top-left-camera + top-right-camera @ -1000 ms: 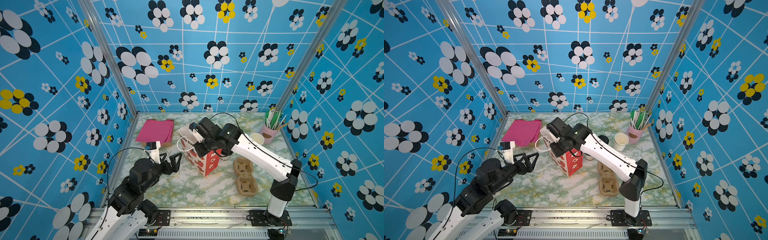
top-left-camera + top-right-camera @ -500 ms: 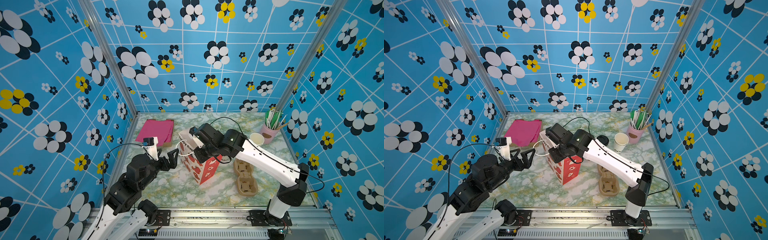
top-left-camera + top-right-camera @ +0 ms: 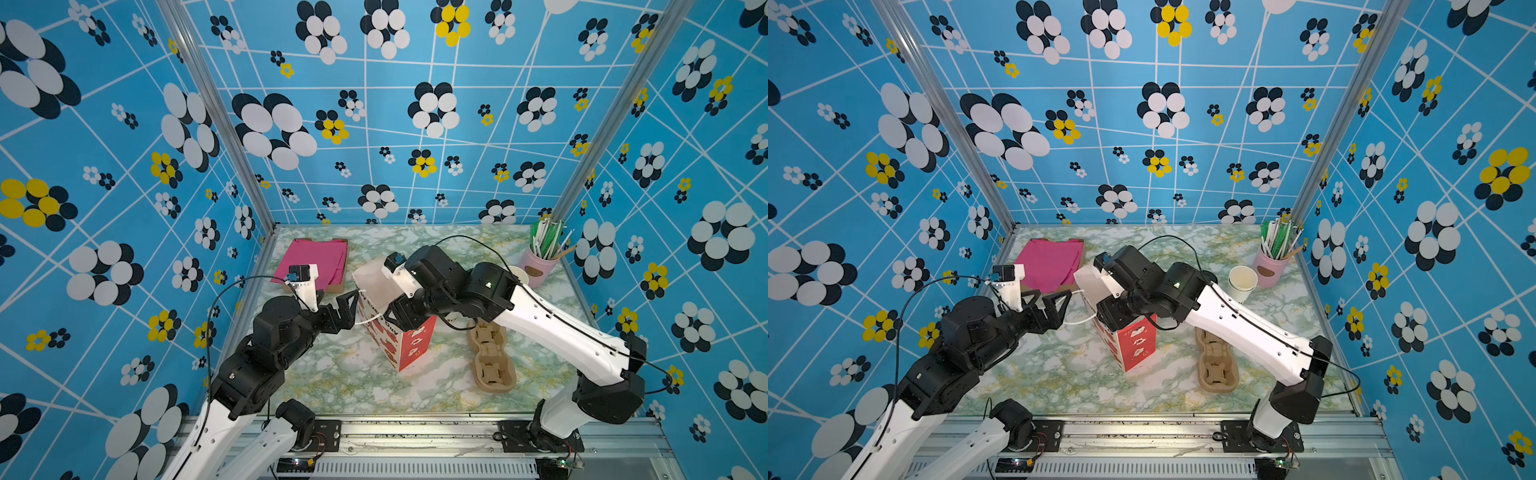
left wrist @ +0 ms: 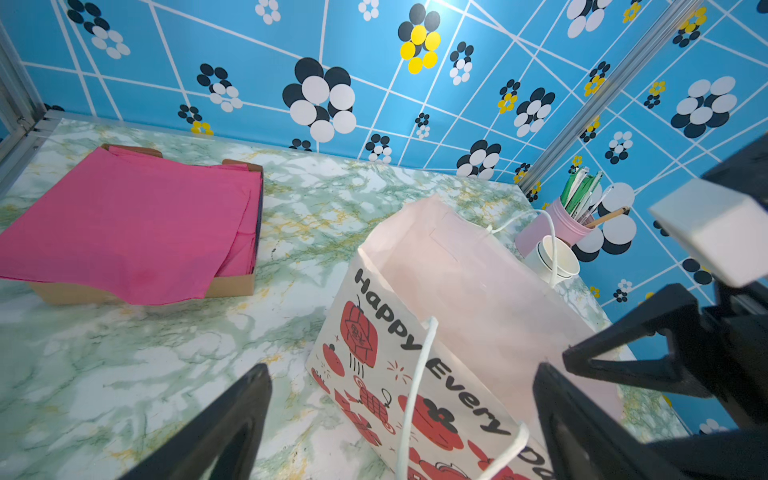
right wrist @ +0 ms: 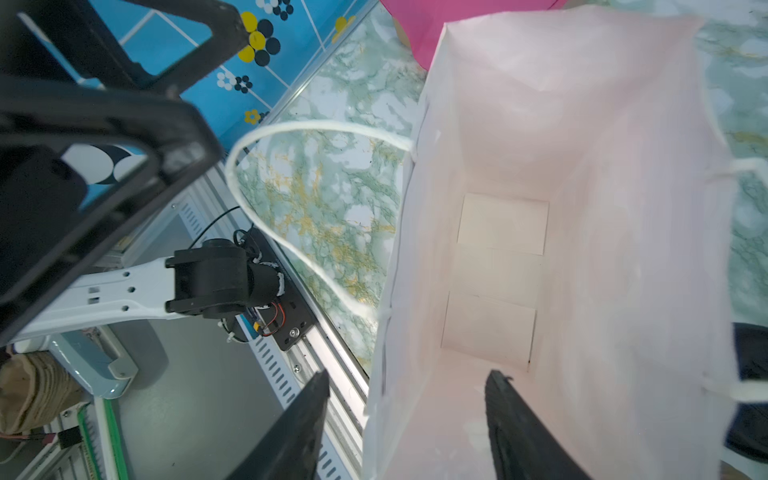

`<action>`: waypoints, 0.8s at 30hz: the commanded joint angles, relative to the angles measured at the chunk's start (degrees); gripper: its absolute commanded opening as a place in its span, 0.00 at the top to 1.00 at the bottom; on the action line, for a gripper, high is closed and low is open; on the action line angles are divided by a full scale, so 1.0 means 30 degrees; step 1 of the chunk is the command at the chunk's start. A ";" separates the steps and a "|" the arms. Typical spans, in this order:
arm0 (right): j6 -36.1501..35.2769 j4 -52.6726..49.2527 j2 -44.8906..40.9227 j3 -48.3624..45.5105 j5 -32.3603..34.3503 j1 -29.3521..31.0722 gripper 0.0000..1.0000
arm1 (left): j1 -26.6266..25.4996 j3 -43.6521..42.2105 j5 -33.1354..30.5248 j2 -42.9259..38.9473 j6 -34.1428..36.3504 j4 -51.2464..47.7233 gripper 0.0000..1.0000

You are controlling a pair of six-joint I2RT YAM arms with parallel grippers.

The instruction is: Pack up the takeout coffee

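We see the left jaws spread wide beside the bag (image 3: 411, 345) on the worktop (image 3: 332, 374), the right jaws parted astride its rim, apparently gripping nothing.

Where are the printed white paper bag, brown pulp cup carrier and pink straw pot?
printed white paper bag (image 3: 415, 345): top view, red side.
brown pulp cup carrier (image 3: 492, 370): top view, near end.
pink straw pot (image 3: 545, 275): top view, side wall.
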 commanded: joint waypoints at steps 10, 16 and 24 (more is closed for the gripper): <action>0.0261 -0.1173 -0.5163 -0.4626 0.3915 -0.2368 0.27 | 0.2430 0.3040 0.5973 0.4452 0.1325 -0.1474 0.01; 0.2035 -0.1967 -0.7224 -0.8830 0.3916 -0.4988 0.26 | 0.2720 0.1969 0.6940 0.4701 0.0605 -0.0058 0.01; 0.2908 -0.1229 -0.8398 -1.4087 0.2637 -0.7997 0.26 | 0.2911 0.1129 0.7722 0.5145 0.0152 0.1006 0.01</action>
